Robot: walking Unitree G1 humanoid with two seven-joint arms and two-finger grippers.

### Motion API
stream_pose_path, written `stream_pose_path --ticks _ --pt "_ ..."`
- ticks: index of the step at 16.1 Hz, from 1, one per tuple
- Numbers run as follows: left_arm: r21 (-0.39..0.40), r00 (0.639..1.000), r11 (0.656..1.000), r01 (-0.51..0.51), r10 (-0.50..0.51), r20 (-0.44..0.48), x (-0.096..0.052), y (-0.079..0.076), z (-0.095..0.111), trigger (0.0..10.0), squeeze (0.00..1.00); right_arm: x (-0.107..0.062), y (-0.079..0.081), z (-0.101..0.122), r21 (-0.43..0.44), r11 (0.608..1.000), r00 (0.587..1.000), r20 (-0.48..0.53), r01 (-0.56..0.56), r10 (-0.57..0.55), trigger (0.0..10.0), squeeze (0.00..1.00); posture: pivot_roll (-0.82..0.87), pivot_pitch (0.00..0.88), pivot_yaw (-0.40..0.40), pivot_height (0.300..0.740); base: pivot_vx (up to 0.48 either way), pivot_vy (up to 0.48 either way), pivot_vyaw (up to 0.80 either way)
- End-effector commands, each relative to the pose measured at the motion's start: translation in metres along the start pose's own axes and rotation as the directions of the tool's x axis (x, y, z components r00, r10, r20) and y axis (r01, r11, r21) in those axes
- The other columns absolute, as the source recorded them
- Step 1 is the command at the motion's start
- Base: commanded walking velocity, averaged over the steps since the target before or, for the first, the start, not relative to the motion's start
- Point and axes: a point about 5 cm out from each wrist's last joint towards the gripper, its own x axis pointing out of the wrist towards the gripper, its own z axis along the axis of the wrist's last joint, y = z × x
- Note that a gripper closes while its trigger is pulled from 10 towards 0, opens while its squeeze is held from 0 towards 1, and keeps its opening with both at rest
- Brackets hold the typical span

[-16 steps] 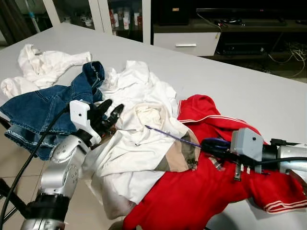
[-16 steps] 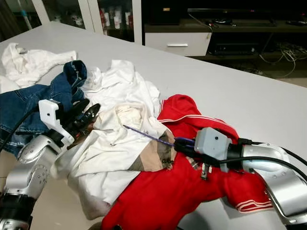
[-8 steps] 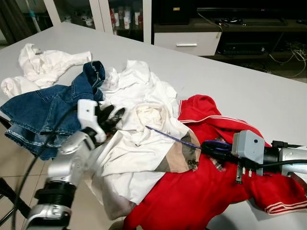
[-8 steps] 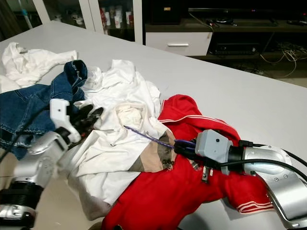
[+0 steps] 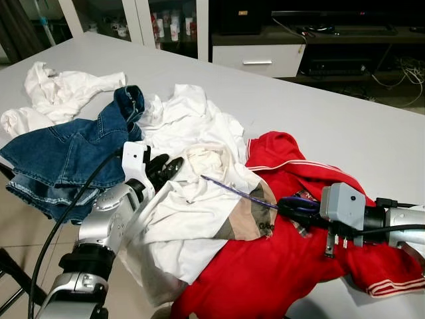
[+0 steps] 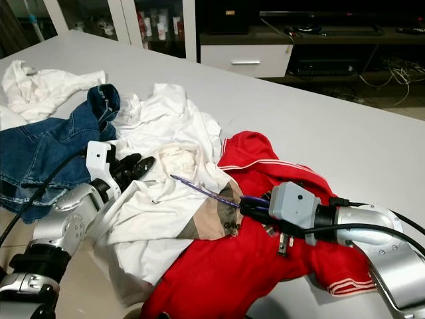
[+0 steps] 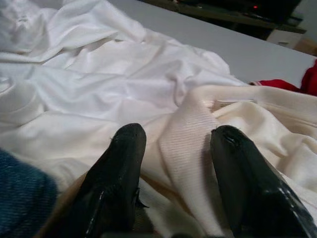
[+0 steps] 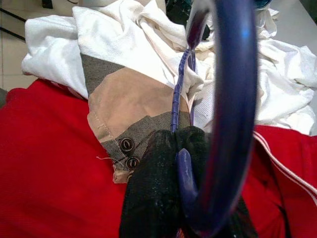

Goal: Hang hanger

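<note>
A thin purple hanger point(image 5: 239, 190) lies across a cream shirt point(image 5: 192, 206) with a brown buttoned cuff point(image 8: 130, 104). My right gripper point(image 5: 289, 204) is shut on the hanger's hook point(image 8: 233, 99), above a red garment point(image 5: 265, 266). My left gripper point(image 5: 167, 167) hovers at the cream shirt's collar. Its two black fingers point(image 7: 121, 163) stand open, with a ridge of cream fabric point(image 7: 181, 144) between them. The far end of the hanger rests on the cream cloth, near the left gripper.
The clothes pile lies on a grey table point(image 5: 332, 126). A blue denim garment point(image 5: 60, 156) and white clothes point(image 5: 63, 93) lie to the left, more white cloth point(image 5: 189, 113) behind. A white drawer unit point(image 5: 255, 60) and glass cabinet point(image 5: 166, 20) stand beyond.
My left arm has swung right, bringing its open fingers up to the cream shirt's collar. The right gripper and the hanger have barely moved.
</note>
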Motion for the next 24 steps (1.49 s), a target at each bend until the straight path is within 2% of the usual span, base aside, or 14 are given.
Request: stream_pose_path --ticks 1,4,5,7,8,9,10,11,14,17,20,24 --pt "-0.010 1.000 1.000 -0.002 0.002 -0.007 0.003 0.000 0.003 10.0 0.00 0.000 0.003 -0.003 0.015 1.000 1.000 -0.019 -0.009 0.010 10.0 0.00 0.05 0.011 0.032 0.740 0.000 0.000 0.00" --pt "0.021 0.991 0.993 0.119 -0.118 -0.055 0.006 -0.013 -0.004 10.0 0.00 0.001 0.001 0.000 0.004 1.000 1.000 -0.008 0.001 -0.001 10.0 0.00 0.05 0.008 0.034 0.740 0.000 0.000 0.00" --pt "0.048 0.986 0.986 0.160 -0.158 -0.047 0.006 -0.018 -0.004 10.0 0.00 0.002 0.001 0.001 0.001 1.000 1.000 -0.007 0.004 -0.004 10.0 0.00 0.05 0.008 0.034 0.740 0.000 0.000 0.00" --pt "0.028 0.982 0.983 0.183 -0.181 -0.049 0.005 -0.020 -0.004 10.0 0.00 0.001 0.000 0.000 -0.001 1.000 1.000 -0.008 0.009 -0.009 10.0 0.00 0.04 0.008 0.034 0.740 0.000 0.000 0.00" --pt "0.025 0.978 0.981 0.193 -0.190 -0.081 0.004 -0.020 -0.008 10.0 0.00 0.001 0.000 0.000 -0.002 1.000 1.000 -0.009 0.011 -0.011 10.0 0.00 0.04 0.007 0.034 0.740 0.000 0.000 0.00" --pt "0.022 0.978 0.982 0.190 -0.187 -0.097 0.004 -0.020 -0.010 8.0 0.00 0.001 0.000 0.000 -0.003 1.000 1.000 -0.009 0.012 -0.012 10.0 0.00 0.04 0.006 0.033 0.740 0.000 0.000 0.00" --pt "0.015 0.980 0.985 0.170 -0.167 -0.112 0.004 -0.018 -0.012 3.3 0.00 0.001 0.000 0.000 -0.006 1.000 1.000 -0.010 0.014 -0.014 10.0 0.00 0.04 0.005 0.033 0.740 0.000 0.000 0.00" --pt "0.005 0.983 0.989 0.146 -0.144 -0.117 0.005 -0.016 -0.014 0.0 0.00 0.001 -0.001 0.001 -0.009 1.000 1.000 -0.010 0.016 -0.016 10.0 0.00 0.04 0.005 0.032 0.740 0.000 0.000 0.00" --pt "-0.021 0.981 0.990 0.139 -0.141 -0.134 0.004 -0.014 -0.016 0.0 0.00 0.000 -0.003 0.003 -0.022 0.999 1.000 -0.004 0.025 -0.025 10.0 0.00 0.04 0.003 0.029 0.740 0.000 0.000 0.00" --pt "-0.025 0.982 0.988 0.150 -0.152 -0.113 0.003 -0.015 -0.015 0.0 0.00 0.000 -0.005 0.004 -0.029 0.999 0.999 0.001 0.035 -0.035 10.0 0.00 0.04 0.002 0.028 0.740 0.000 0.000 0.00" --pt "0.006 0.985 0.985 0.171 -0.171 -0.013 0.004 -0.017 -0.004 0.0 0.00 0.000 -0.007 0.005 -0.036 0.998 0.999 0.008 0.053 -0.052 10.0 0.00 0.04 0.001 0.026 0.740 0.000 0.000 0.00" --pt "0.071 0.966 0.981 0.180 -0.190 0.176 0.004 -0.017 0.021 0.0 0.00 -0.003 -0.012 0.006 -0.043 0.995 0.996 0.012 0.091 -0.090 10.0 0.00 0.03 0.001 0.029 0.740 0.000 0.000 0.00"
